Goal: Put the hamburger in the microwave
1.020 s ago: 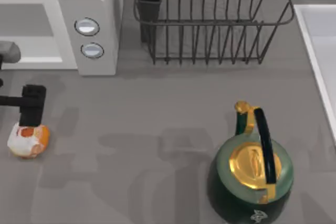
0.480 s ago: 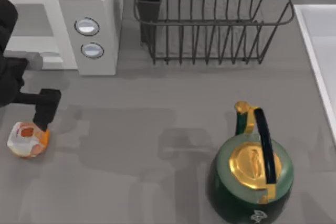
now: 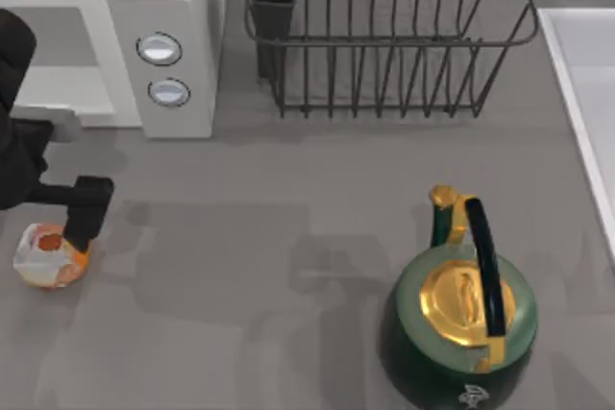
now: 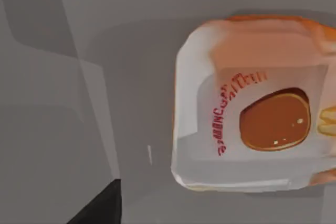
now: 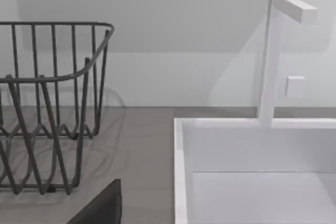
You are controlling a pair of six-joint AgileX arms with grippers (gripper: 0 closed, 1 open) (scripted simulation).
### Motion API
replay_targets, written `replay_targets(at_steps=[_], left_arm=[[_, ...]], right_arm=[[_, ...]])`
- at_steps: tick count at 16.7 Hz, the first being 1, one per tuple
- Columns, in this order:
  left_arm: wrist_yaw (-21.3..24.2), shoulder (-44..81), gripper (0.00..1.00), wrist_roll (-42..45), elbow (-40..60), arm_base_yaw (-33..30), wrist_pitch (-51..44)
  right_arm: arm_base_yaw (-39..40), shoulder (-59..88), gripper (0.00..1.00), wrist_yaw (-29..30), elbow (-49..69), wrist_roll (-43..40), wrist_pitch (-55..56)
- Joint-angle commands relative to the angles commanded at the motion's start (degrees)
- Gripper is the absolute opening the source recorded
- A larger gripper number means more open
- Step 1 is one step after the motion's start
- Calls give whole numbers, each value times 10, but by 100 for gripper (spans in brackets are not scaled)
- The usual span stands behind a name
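The hamburger (image 3: 46,256), a small orange and white lump with a reddish patch, lies on the grey table near the left edge. My left gripper (image 3: 81,223) hangs right over the hamburger's right side, its black body reaching in from the left. The left wrist view looks close down on the hamburger (image 4: 257,114), its red lettering and brown disc facing the camera. The white microwave (image 3: 178,7) stands at the back left, two round knobs on its panel and its cavity behind my left arm. A dark part of my right gripper (image 5: 100,205) shows in its wrist view, beside the sink.
A green kettle (image 3: 466,319) with a gold lid stands at the front right. The black wire dish rack (image 3: 384,45) fills the back middle. A white sink (image 3: 588,103) runs along the right edge, with a faucet (image 5: 273,51) behind it.
My left arm has come further in from the left edge. Its gripper shifted right, then dropped a little closer over the hamburger, which has stayed in place.
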Motion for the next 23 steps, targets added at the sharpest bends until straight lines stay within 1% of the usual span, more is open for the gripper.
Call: replay_targets(at_steps=[4,8,13,23], left_arm=[[0,25,100,0,-50,0,74],[0,78,100,1,-63,-1,139],[1,91,100,1,-59,0,150],[1,91,25,1,-59,0,150]], right_arm=[[0,0,100,0,0,0,0],[0,0,100,0,0,0,0],[0,0,100,0,0,0,0],[0,0,100,0,0,0,0]])
